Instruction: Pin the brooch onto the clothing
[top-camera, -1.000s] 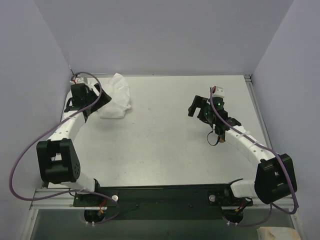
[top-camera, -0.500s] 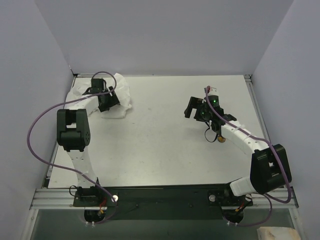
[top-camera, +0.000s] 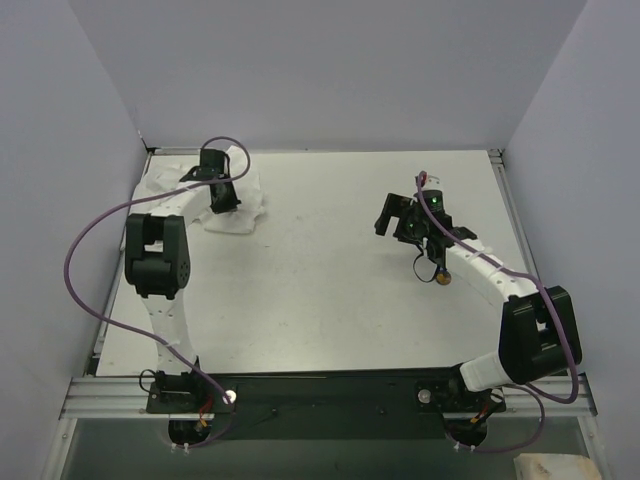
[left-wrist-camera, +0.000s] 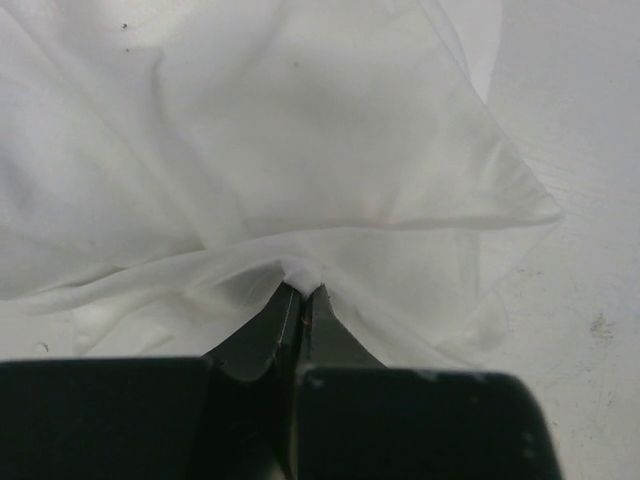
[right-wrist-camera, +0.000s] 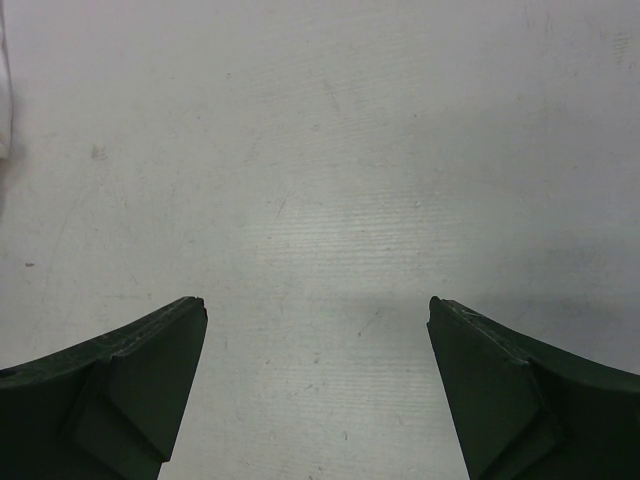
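The clothing (top-camera: 246, 203), a crumpled white shirt, lies at the table's back left corner and fills the left wrist view (left-wrist-camera: 300, 150). My left gripper (top-camera: 222, 203) sits on its right part, shut on a small raised fold of the white fabric (left-wrist-camera: 302, 290). The brooch (top-camera: 441, 278), a tiny dark disc with an orange centre, lies on the table at the right, beside my right forearm. My right gripper (top-camera: 392, 215) hovers to the upper left of it, open, with only bare table between its fingers (right-wrist-camera: 318, 305).
The grey table (top-camera: 320, 290) is closed in by walls at the back and on both sides. A metal rail (top-camera: 320, 392) with both arm bases runs along the near edge. A purple cable (top-camera: 90, 240) loops out to the left of my left arm.
My left arm came down onto the shirt, and its jaws closed on a fold of fabric. The right arm barely moved and stayed open.
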